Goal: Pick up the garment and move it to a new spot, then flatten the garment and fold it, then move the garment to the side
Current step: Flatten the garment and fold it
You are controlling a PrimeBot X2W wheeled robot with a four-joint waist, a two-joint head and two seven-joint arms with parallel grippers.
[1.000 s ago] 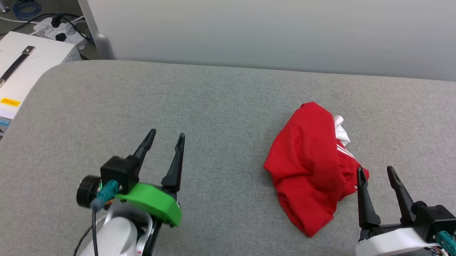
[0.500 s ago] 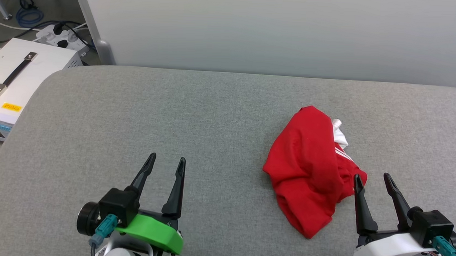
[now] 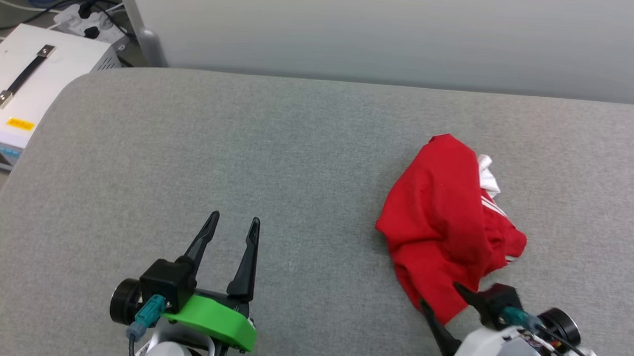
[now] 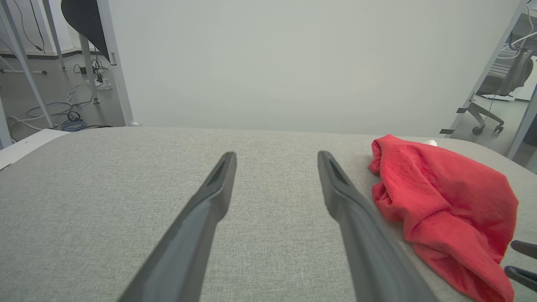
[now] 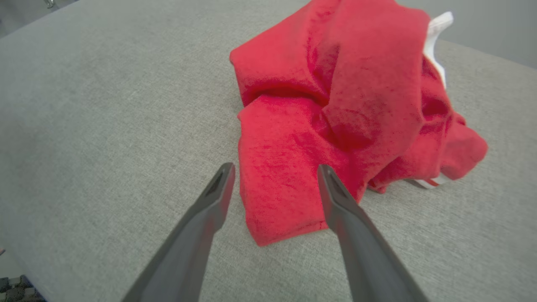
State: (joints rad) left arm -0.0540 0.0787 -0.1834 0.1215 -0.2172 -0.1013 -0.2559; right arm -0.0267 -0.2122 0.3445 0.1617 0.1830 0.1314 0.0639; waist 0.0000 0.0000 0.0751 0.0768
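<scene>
The garment [image 3: 446, 226] lies crumpled in a red heap on the right part of the grey padded surface [image 3: 275, 160], with a bit of white sleeve and striped trim at its far right side. Its lettering is hidden. My right gripper [image 3: 440, 294] is open at the heap's near corner, turned to point up-left. In the right wrist view that gripper [image 5: 275, 166] straddles the garment [image 5: 335, 105] at its near corner, one finger on each side. My left gripper [image 3: 234, 218] stands open over bare surface, far left of the garment. In the left wrist view this gripper [image 4: 277, 155] holds nothing, and the garment [image 4: 444, 201] lies to its right.
A white box with a black handle [image 3: 27, 80] sits off the surface's far left corner, with a power strip and cables [image 3: 86, 21] behind it. A pale wall panel [image 3: 387, 36] runs along the far edge. The surface has a rounded far-left corner.
My right gripper has swung left and rotated, coming to the garment's near corner from its right side. The left gripper drew back towards me, then held. The head camera has shifted slightly.
</scene>
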